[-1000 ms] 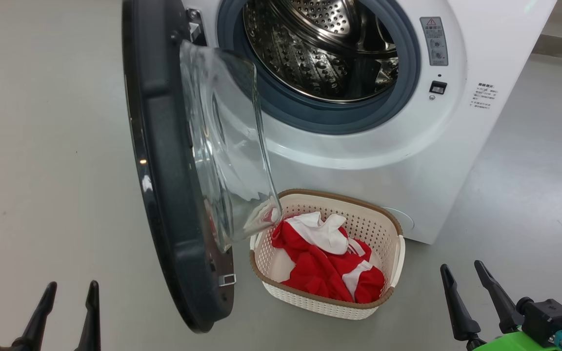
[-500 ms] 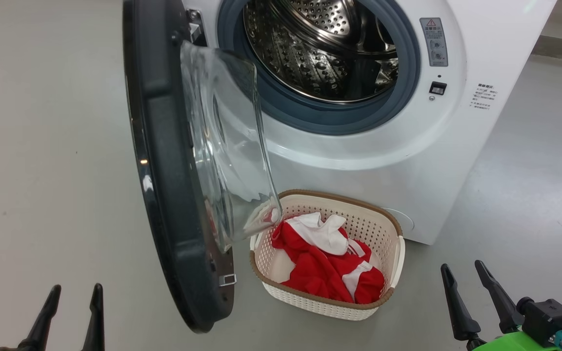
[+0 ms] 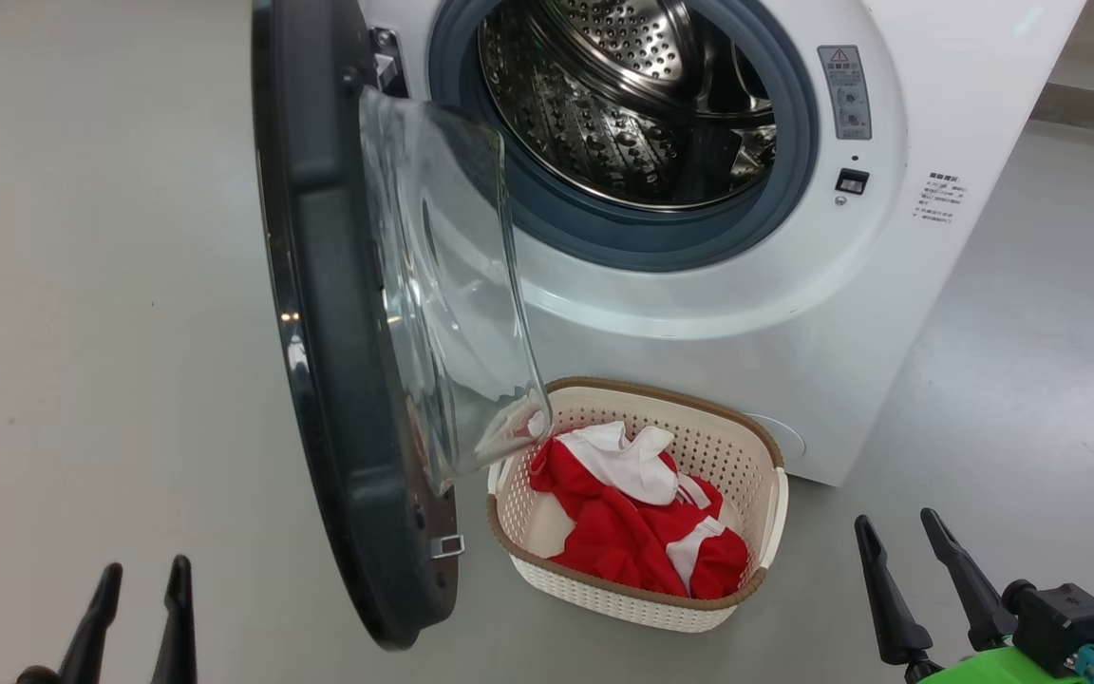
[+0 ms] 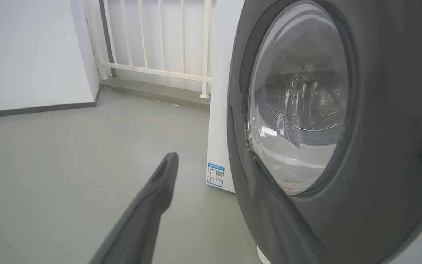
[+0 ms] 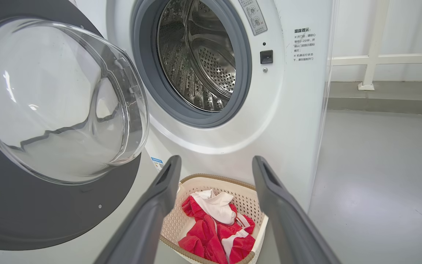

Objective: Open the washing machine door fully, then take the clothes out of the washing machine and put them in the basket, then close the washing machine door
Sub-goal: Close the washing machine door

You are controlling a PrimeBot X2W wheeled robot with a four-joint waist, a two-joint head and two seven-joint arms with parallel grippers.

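Note:
The washing machine (image 3: 794,313) stands with its door (image 3: 338,313) swung wide, edge-on toward me, glass bowl (image 3: 452,285) bulging right. Its steel drum (image 3: 632,104) looks bare. Red and white clothes (image 3: 632,532) lie in the cream basket (image 3: 765,532) on the floor below the opening. My left gripper (image 3: 139,579) is open at the lower left, outside the door; in the left wrist view the left gripper (image 4: 211,159) faces the door's outer face (image 4: 379,110). My right gripper (image 3: 898,527) is open at the lower right, its fingers (image 5: 167,183) framing the basket (image 5: 247,196) and clothes (image 5: 211,227).
Grey floor (image 3: 82,285) spreads left of the door and right of the machine. A white railing (image 4: 152,36) and a wall (image 4: 31,55) stand behind the machine's left side. A low kerb (image 5: 387,95) runs along the back right.
The whole head view has shifted slightly, so the camera moved. The left gripper sits a little lower in the picture. Door, basket and clothes have not moved.

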